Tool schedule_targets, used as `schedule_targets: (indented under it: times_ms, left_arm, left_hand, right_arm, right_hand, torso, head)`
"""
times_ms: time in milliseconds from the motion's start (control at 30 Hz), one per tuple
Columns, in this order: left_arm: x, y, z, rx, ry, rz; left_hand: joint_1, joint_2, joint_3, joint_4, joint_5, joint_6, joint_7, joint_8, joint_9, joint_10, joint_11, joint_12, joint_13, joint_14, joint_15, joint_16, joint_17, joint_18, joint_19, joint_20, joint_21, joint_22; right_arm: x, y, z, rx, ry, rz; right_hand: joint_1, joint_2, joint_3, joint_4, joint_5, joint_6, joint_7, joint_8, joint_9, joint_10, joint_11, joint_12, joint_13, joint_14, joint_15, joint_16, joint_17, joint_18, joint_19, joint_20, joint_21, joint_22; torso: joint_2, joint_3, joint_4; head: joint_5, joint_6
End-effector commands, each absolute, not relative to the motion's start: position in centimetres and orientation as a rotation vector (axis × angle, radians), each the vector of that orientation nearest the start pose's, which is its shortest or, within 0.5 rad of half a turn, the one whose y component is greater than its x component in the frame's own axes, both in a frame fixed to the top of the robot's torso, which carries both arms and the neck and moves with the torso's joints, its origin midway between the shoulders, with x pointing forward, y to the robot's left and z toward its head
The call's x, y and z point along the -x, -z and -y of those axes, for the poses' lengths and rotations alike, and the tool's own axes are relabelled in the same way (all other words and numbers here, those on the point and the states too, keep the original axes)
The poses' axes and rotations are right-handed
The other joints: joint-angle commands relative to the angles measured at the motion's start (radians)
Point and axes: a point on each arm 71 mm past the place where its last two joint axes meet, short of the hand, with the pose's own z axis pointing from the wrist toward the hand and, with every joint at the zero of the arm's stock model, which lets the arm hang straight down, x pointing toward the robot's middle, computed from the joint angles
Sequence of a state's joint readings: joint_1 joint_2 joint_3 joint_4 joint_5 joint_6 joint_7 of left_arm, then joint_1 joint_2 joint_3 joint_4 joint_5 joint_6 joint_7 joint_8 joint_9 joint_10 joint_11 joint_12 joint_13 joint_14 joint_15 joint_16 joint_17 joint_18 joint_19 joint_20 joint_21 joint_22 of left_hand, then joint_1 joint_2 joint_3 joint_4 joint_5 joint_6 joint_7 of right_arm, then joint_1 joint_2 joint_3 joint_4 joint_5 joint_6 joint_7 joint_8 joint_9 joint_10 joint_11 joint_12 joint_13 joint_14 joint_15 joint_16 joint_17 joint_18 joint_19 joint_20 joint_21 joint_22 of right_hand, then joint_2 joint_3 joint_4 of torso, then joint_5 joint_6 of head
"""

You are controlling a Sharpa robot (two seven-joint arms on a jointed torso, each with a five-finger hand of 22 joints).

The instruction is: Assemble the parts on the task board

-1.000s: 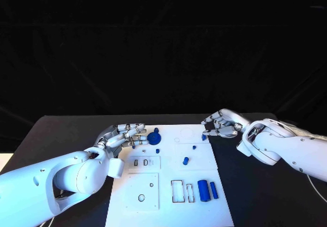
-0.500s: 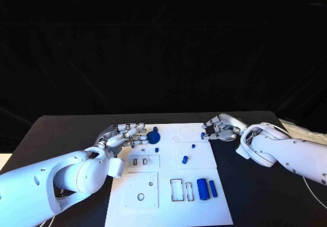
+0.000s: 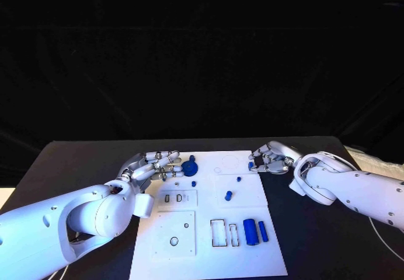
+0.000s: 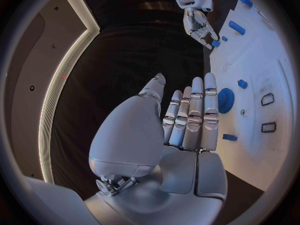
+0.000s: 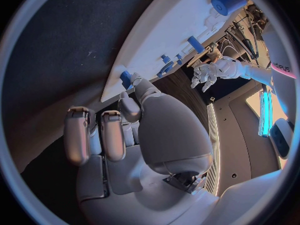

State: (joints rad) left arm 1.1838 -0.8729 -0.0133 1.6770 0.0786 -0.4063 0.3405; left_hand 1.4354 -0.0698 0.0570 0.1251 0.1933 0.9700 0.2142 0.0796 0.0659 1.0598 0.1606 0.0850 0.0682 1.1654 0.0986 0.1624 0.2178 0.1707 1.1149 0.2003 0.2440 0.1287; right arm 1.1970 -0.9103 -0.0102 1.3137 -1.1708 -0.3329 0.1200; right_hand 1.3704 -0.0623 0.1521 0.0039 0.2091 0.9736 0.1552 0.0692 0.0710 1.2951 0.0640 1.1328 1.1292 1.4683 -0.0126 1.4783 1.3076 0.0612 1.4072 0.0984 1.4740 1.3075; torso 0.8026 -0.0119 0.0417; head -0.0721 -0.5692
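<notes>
Blue gear (image 4: 225,100) beside left hand (image 4: 187,117)

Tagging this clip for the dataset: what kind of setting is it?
Probably a lab or demo bench for robot assembly trials: a black table against a dark backdrop, a white task board with cut-out slots, and small blue parts laid out on it.

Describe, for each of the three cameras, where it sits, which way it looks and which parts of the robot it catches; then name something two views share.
Head view: on the robot's head, looking down at the board; both arms, left hand and right hand show.
Left wrist view: behind the left hand, facing the board; the right hand shows beyond.
Right wrist view: behind the right hand, facing the board's edge; the left hand shows beyond.
Shared: the blue gear by the left hand, also in the left wrist view.
</notes>
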Motion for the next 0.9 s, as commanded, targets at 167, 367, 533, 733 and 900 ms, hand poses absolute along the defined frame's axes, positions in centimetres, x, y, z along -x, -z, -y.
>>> schedule_targets:
  times_ms: [167,367,533,733,900]
  left_arm:
    - [-46.15,17.00,-18.24,1.240,1.596,-1.456]
    - [-46.15,17.01,-18.23,1.240,1.596,-1.456]
    - [-46.16,17.02,-18.23,1.241,1.595,-1.457]
    - [-46.16,17.03,-18.20,1.241,1.596,-1.458]
    - [-46.15,17.05,-18.16,1.242,1.595,-1.461]
  left_hand:
    - [0.007,0.007,0.002,-0.008,-0.004,0.008,-0.001,-0.005,0.001,0.007,-0.004,-0.004,0.000,0.003,0.000,-0.005,0.002,0.008,0.008,-0.002,-0.001,0.002]
    - [0.007,0.007,0.002,-0.009,-0.004,0.008,-0.001,-0.005,0.001,0.007,-0.004,-0.004,0.000,0.004,0.000,-0.005,0.002,0.008,0.008,-0.002,-0.001,0.002]
    - [0.007,0.007,0.002,-0.009,-0.004,0.008,-0.001,-0.005,0.001,0.007,-0.004,-0.004,0.000,0.004,0.000,-0.005,0.002,0.008,0.008,-0.002,-0.001,0.002]
    - [0.007,0.007,0.002,-0.009,-0.004,0.008,-0.001,-0.005,0.001,0.007,-0.004,-0.004,0.000,0.004,0.000,-0.005,0.002,0.008,0.008,-0.002,-0.001,0.002]
    - [0.007,0.007,0.002,-0.009,-0.004,0.008,-0.001,-0.005,0.001,0.007,-0.004,-0.004,0.000,0.004,0.000,-0.005,0.002,0.008,0.008,-0.002,-0.001,0.002]
  right_arm:
    - [-51.78,18.72,29.60,-0.106,-0.672,-1.641]
    - [-51.85,18.86,29.55,-0.109,-0.668,-1.643]
    - [-51.85,18.93,29.38,-0.107,-0.671,-1.646]
    - [-51.89,18.93,29.32,-0.108,-0.670,-1.640]
    - [-51.94,18.93,29.36,-0.111,-0.668,-1.638]
  right_hand:
    - [0.017,0.010,0.010,-0.014,-0.013,0.010,-0.001,0.003,0.002,0.000,-0.001,0.000,0.004,0.067,0.003,0.002,0.097,-0.006,0.003,0.002,0.001,0.016]
    - [0.022,0.023,0.027,-0.023,-0.046,0.024,-0.002,0.005,0.002,0.006,-0.002,0.005,0.009,0.068,0.002,0.003,0.099,-0.007,0.005,0.001,0.002,0.019]
    - [0.019,0.027,0.032,-0.025,-0.051,0.034,-0.004,0.008,0.003,0.009,-0.003,0.009,0.012,0.068,0.001,0.003,0.100,-0.007,0.006,0.001,0.003,0.020]
    - [0.014,0.038,0.042,-0.024,-0.059,0.056,-0.010,0.016,0.006,0.014,-0.008,0.014,0.017,0.068,-0.002,0.003,0.101,-0.007,0.007,-0.001,0.004,0.022]
    - [0.012,0.050,0.054,-0.026,-0.067,0.075,-0.016,0.023,0.008,0.018,-0.013,0.018,0.021,0.069,-0.006,0.004,0.103,-0.008,0.009,-0.005,0.005,0.025]
  torso:
    - [-0.001,-0.0001,-0.0001]
    - [-0.001,-0.0006,-0.0001]
    - [-0.001,-0.0002,0.0000]
    - [-0.002,-0.0006,0.0002]
    - [-0.002,-0.0007,0.0006]
  head:
    - [-0.001,-0.001]
    - [-0.001,-0.002]
    - [-0.001,-0.004]
    - [-0.003,-0.004]
    - [-0.002,-0.005]
